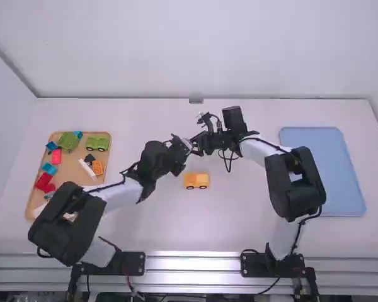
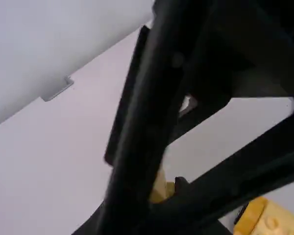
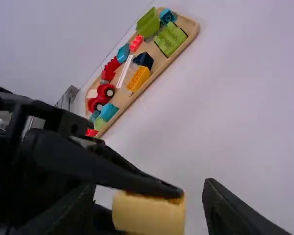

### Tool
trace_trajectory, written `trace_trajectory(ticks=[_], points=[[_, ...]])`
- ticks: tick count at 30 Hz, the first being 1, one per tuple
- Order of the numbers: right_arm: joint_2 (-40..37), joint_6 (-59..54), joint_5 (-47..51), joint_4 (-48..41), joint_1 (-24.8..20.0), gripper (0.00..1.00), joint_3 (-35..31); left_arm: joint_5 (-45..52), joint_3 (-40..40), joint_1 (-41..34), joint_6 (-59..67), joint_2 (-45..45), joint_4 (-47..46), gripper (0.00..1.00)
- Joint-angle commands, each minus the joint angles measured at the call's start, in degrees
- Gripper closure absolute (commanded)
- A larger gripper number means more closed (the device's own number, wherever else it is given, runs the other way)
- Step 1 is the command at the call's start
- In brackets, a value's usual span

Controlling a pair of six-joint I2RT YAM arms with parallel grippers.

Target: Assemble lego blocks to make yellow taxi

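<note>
On the white table (image 1: 227, 226), the yellow car (image 1: 196, 180) sits low on its wheels in front of your two arms, apart from both grippers, a position that, by the look of it, leaves it parked and upright as the base for the taxi's remaining part. Just beyond the yellow car and raised off the table, your left gripper (image 1: 186, 145) grips a small yellow block (image 3: 149, 215), its fingers closed on it, probably the piece meant for the taxi's top. Your right gripper (image 3: 151, 188) meets it there, fingers spread wide with one on either side of the block, a pose that suggests a handover, perhaps for a better hold before the piece is pressed down. The meeting point beyond the yellow car seems chosen so that neither arm knocks it; the risk, in your hands, is a tilted block if one gripper lets go before the other has it square. Well to the left of the yellow car, the wooden tray (image 1: 74, 162) holds spare pieces together, among them an orange block (image 3: 138, 78) and a green block (image 3: 170, 39), kept on the left arm's side for easy picking. Well to the right of the yellow car lies the blue tray (image 1: 321, 170), which may await the finished taxi.
</note>
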Motion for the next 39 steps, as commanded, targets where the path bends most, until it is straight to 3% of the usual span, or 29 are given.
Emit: trace_trajectory(ticks=[1,18,24,27,28,30,31,39], points=[[0.92,0.31,-0.26,0.02,0.02,0.44,1.03,-1.84,1.03,-0.44,-0.39,0.70,0.85,0.98],[0.92,0.52,1.44,-0.15,0.13,0.66,1.01,-3.26,1.03,-0.44,-0.44,0.70,1.66,0.98],[0.92,0.52,1.38,-0.15,0.13,0.71,1.01,-3.26,1.03,-0.44,-0.46,0.70,1.68,0.87],[0.92,0.52,1.05,0.11,0.11,0.75,1.01,-3.23,1.03,-0.46,-0.42,0.70,1.68,0.73],[0.92,0.50,1.03,0.50,0.11,0.76,1.01,-3.19,1.03,-0.46,-0.46,0.70,1.68,0.57],[0.92,0.50,1.05,1.05,0.11,0.78,1.01,-2.82,1.03,-0.44,-0.42,0.70,1.66,0.41],[0.92,0.50,1.05,1.62,0.09,0.78,1.01,-2.40,1.03,-0.44,-0.46,0.70,1.66,0.01],[0.74,-2.21,3.08,1.95,-1.42,0.77,1.99,-0.72,1.03,2.03,-14.38,-3.10,-0.13,0.01]])
